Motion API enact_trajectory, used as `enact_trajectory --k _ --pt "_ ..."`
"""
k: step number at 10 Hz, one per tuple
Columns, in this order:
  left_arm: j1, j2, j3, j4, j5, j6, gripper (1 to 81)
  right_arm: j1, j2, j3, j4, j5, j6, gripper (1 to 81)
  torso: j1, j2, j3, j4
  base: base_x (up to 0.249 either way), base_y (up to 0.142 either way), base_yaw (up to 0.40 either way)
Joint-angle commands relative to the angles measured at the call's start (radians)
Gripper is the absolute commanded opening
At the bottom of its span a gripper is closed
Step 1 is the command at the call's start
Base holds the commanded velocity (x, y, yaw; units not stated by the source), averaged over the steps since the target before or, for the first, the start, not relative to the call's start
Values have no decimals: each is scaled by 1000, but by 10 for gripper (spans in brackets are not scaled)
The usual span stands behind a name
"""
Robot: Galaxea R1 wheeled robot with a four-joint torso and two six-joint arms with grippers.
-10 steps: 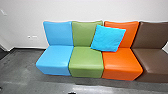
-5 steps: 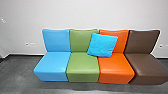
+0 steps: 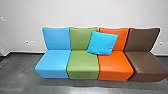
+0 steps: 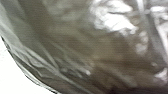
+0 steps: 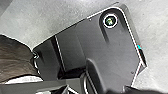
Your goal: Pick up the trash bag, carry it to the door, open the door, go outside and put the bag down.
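Trash bag (image 4: pixel 75 45): dark see-thru plastic, wrinkled w/ shiny creases, v. close to L wrist cam. Can't tell if it's held; state of L & R grippers can't be told either. R wrist view: brown wrinkled thing (image 5: pixel 15 58) nr robot's own dark plate. Head view: bench (image 3: pixel 82 72) along wall (image 3: pixel 100 12), blue seat at L end, then green, orange, brown at R end. Blue pillow (image 3: pixel 102 43) tilted at bench's back edge, across green/orange join. Gray flr (image 3: pixel 17 72) along front edge.
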Motion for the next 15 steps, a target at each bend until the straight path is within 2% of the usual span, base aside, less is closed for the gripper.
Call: enact_trajectory --k 1,2,6,10,15 --pt "34 56 -92 -2 34 32 10 -34 54 -70 -56 -58 -5 811 -62 96 29 0 0 0 0" --pt "49 81 -119 6 14 38 10 -46 78 -108 -67 -57 -5 811 -87 135 61 0 0 0 0" --pt "69 162 -239 6 9 52 10 -86 140 -206 -102 -25 -5 811 -179 276 131 0 0 0 0" --pt "80 217 -311 18 6 58 10 -104 256 -349 -142 -15 -5 811 -277 423 211 0 0 0 0" --pt "80 296 -430 41 0 58 10 -117 316 -413 -165 -15 -5 811 -399 610 323 0 0 0 0"
